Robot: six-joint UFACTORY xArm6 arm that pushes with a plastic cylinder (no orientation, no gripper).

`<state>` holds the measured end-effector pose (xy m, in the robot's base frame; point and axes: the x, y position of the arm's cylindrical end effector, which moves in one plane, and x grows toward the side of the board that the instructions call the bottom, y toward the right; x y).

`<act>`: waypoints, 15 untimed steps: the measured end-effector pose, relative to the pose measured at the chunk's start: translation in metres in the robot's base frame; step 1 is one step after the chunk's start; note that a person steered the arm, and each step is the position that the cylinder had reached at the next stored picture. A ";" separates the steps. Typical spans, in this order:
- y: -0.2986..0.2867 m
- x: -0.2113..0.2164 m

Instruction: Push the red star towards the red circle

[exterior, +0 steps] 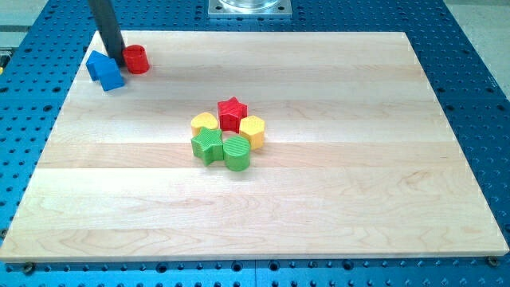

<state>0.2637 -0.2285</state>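
The surface (335,199) is pale wood with visible grain and a smooth, matt finish. It lies on a blue perforated metal base (478,80). The red star (232,112) and green cylinder (237,152) look like ridged matt plastic, though that is hard to confirm. My rod (104,28) is dark and faintly glossy.

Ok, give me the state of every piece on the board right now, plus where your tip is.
my tip: down at the board's upper left, between the blue block and the red circle
red circle: upright, just right of my tip
blue block: just left of my tip
red star: top of the centre cluster, far from my tip
yellow blocks: flanking the red star
green star: cluster bottom left
green cylinder: cluster bottom right
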 end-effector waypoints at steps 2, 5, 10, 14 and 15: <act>0.046 0.004; 0.169 0.011; 0.235 0.196; 0.173 0.153; 0.168 0.152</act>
<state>0.4159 -0.0604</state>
